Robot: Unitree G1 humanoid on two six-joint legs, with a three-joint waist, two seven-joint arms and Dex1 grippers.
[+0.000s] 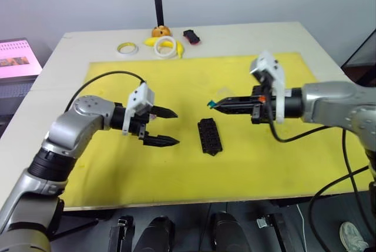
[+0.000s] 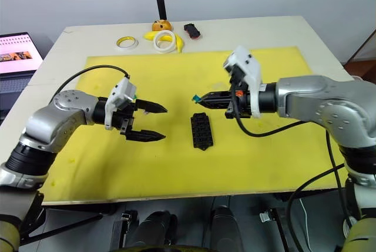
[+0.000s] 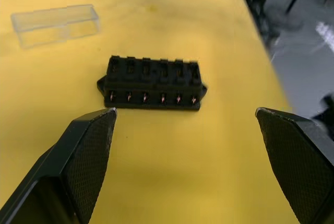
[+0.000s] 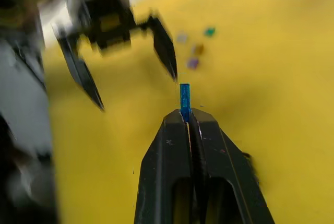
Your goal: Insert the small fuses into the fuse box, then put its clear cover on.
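Note:
The black fuse box (image 1: 210,136) lies on the yellow mat between my two grippers, its slots facing up. My left gripper (image 1: 177,127) hovers open just left of it, fingers spread wide with nothing between them. In the left wrist view the clear cover (image 3: 55,23) lies flat on the mat beyond the fuse box (image 3: 151,83). My right gripper (image 1: 212,104) is shut on a small blue fuse (image 4: 185,96), held above the mat just behind the box. Several other small fuses (image 4: 194,51) lie loose on the mat, seen in the right wrist view.
The yellow mat (image 1: 117,170) covers most of the table. Behind it lie a yellow tape ring (image 1: 127,48), a white tape ring (image 1: 164,47), a banana (image 1: 176,46), an orange object (image 1: 160,30) and a small black-and-red object (image 1: 191,36). A laptop (image 1: 17,58) sits at the far left.

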